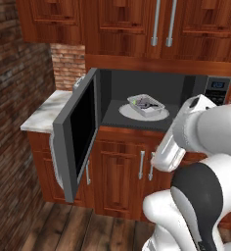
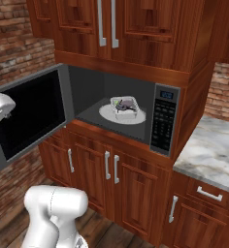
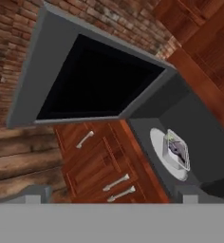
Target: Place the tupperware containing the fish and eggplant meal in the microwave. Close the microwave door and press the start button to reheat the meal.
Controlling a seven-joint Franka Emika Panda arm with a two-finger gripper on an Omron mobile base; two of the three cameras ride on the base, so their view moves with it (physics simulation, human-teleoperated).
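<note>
Tupperware point(image 1: 146, 105) with fish and eggplant meal point(image 2: 125, 104) sits on the white turntable point(image 2: 106, 114) inside microwave point(image 2: 166, 123), well apart from fingers point(image 3: 33, 195) (fingers apart, empty). Microwave door point(image 1: 78, 132) open.

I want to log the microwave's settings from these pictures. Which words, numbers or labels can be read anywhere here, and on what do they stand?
Nothing here can be read.
Blue display at the top of the microwave's keypad strip: lit, but its characters are too small and blurred to read.
Keypad buttons on that strip: rows of tiny pale marks, illegible.
The microwave door, the tupperware and the wooden cabinets: no lettering visible.
</note>
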